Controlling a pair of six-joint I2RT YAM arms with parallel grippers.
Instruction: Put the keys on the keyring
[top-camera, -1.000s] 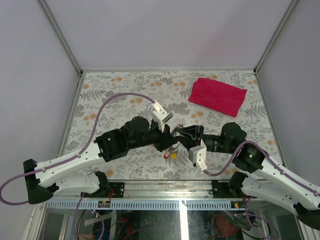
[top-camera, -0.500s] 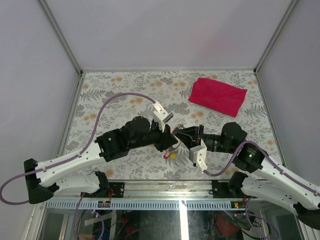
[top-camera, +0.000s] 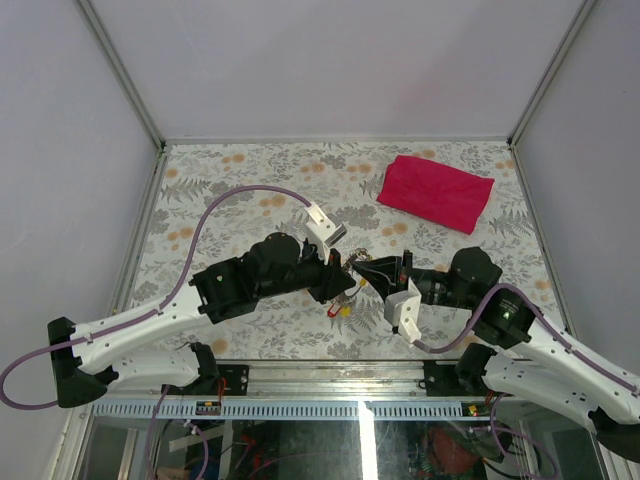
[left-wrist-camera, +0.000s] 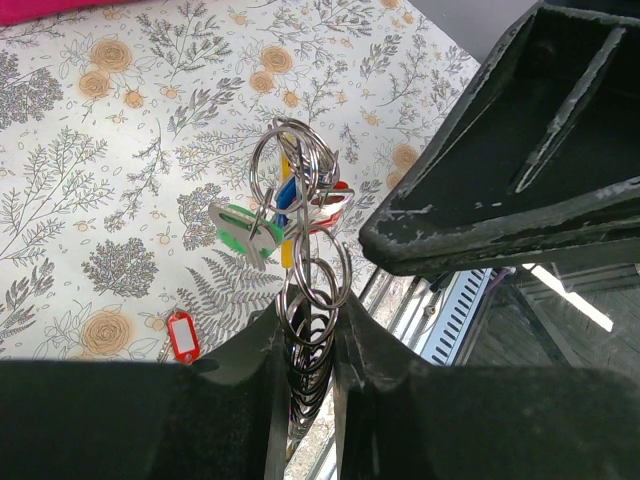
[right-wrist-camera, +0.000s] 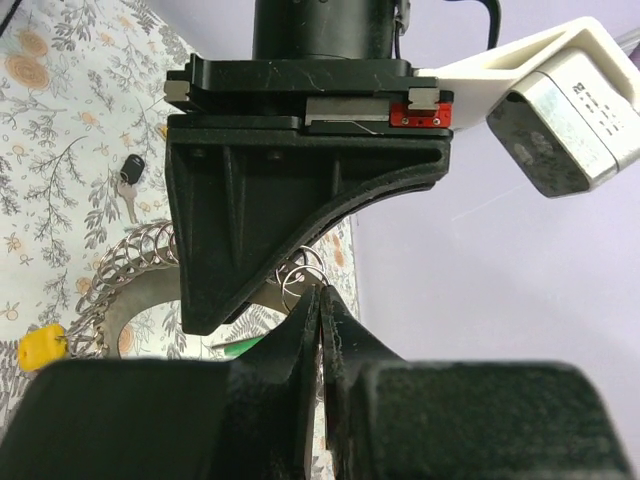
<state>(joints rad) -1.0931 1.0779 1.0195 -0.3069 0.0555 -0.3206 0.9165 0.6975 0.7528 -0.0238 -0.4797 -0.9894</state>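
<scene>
My left gripper (left-wrist-camera: 308, 320) is shut on the keyring (left-wrist-camera: 295, 195), pinching its strand of silvery rings between the fingers. The big ring stands above the jaws, bundled with green, blue, yellow and red tags. From the opposite side my right gripper (right-wrist-camera: 321, 292) is shut on a small ring (right-wrist-camera: 303, 272) at the bundle's end. In the top view the two grippers (top-camera: 345, 275) (top-camera: 362, 268) meet tip to tip above the table's near middle. A red-tagged key (left-wrist-camera: 181, 335) lies loose on the table below. A small black key (right-wrist-camera: 128, 172) lies further off.
A red cloth (top-camera: 435, 192) lies at the back right of the floral table (top-camera: 230, 180). The table's metal front rail (top-camera: 330, 370) runs along its near edge. A yellow tag (right-wrist-camera: 40, 350) shows low in the right wrist view.
My right gripper has closed from part open onto the small ring, and the right arm has shifted slightly right. The left arm has kept still with its grip unchanged.
</scene>
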